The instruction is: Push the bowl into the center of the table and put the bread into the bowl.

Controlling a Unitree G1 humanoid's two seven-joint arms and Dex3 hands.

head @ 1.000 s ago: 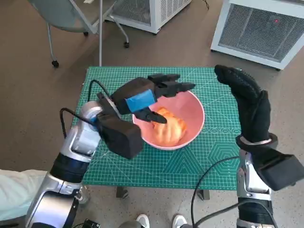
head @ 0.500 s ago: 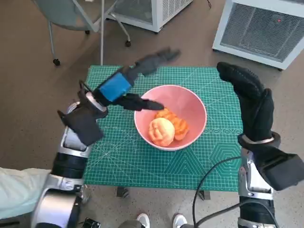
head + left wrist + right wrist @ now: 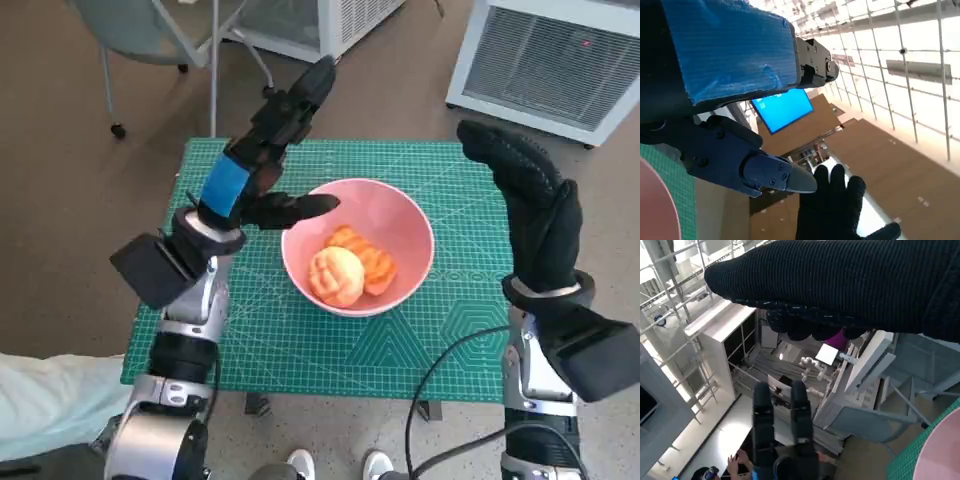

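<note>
The pink bowl (image 3: 400,225) holds the bread (image 3: 350,270).

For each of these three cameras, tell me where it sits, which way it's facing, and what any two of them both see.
Head view: on the head, looking steeply down at the green mat, pink bowl holding bread; both forearms, left hand, right hand.
Left wrist view: behind the left hand, tilted up toward ceiling and a blue screen.
Right wrist view: behind the right hand, facing the room.
Shared: each wrist view shows the other hand; all show the bowl.
</note>
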